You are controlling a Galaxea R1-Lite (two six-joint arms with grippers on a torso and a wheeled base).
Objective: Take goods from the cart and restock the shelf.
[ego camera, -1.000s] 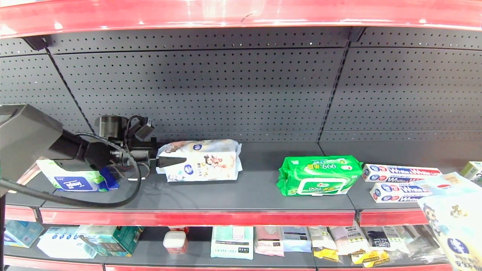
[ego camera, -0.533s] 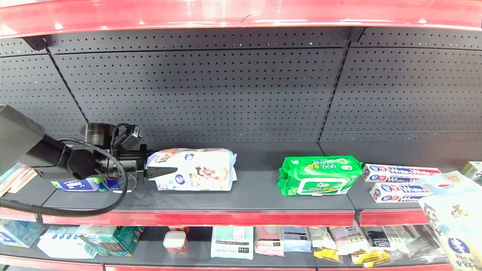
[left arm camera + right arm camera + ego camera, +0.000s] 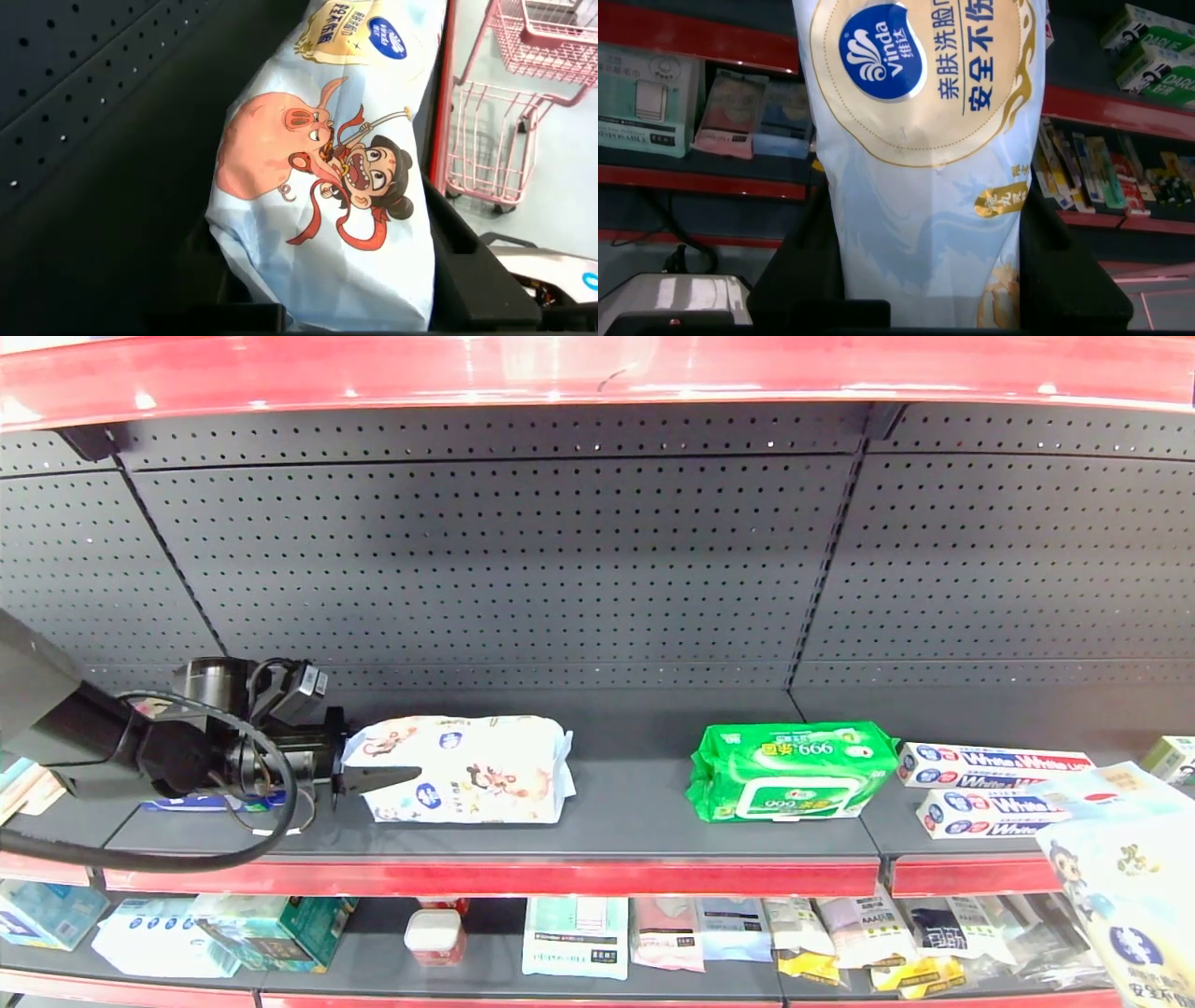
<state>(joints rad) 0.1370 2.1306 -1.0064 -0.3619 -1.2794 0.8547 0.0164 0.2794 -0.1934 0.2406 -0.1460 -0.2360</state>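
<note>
Shelf restocking is partly done: left gripper fingers clamp a cartoon tissue pack down on it, unreleased; right gripper fingers grip a second pack, not yet shelved.

Bright overhead light puts white glare spots on the top red rail; the back panel beneath sits in shade above the shelf, and straight edges bow near the corners.

Print on green wipes pack (upside down)
</note>
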